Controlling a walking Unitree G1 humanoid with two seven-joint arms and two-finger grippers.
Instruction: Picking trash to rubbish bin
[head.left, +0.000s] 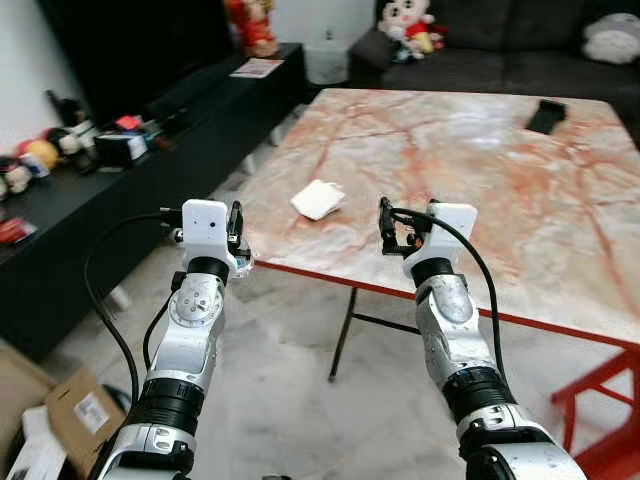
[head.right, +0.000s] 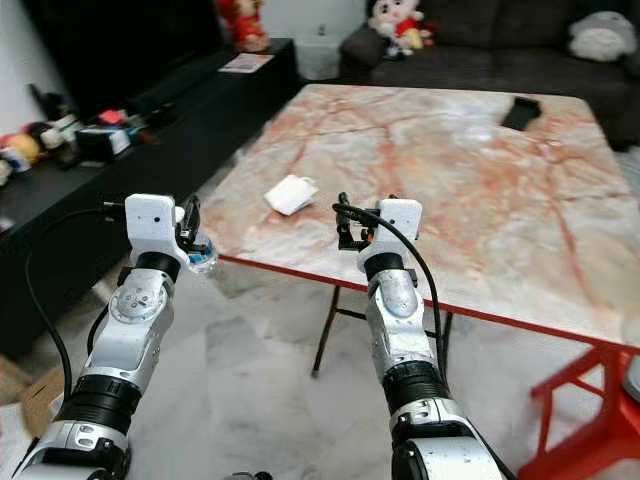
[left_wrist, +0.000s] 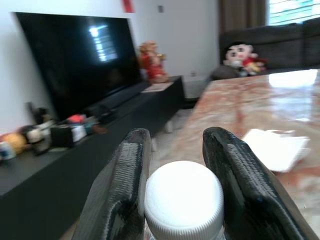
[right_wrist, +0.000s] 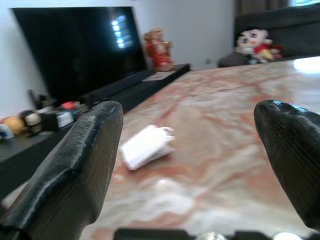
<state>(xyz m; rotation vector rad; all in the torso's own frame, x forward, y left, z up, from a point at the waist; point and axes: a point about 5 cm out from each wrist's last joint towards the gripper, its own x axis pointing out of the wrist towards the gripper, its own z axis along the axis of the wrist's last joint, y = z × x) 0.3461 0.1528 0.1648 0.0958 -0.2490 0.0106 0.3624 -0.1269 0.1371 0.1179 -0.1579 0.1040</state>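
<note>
A crumpled white paper (head.left: 318, 199) lies on the marble table (head.left: 480, 150) near its front left corner. My left gripper (head.left: 238, 235) hovers just off that corner, left of the paper, shut on a small clear bottle whose white cap (left_wrist: 183, 197) sits between the fingers; the bottle (head.right: 201, 259) hangs under the fingers. My right gripper (head.left: 400, 228) is open above the table's front edge, a short way right of the paper (right_wrist: 146, 145), with nothing between its fingers.
A black phone (head.left: 546, 116) lies at the table's far right. A low black TV bench (head.left: 100, 190) with small items runs along the left. A small white bin (head.left: 326, 60) stands beyond the table beside a dark sofa (head.left: 520, 50). A cardboard box (head.left: 70, 415) sits on the floor at lower left.
</note>
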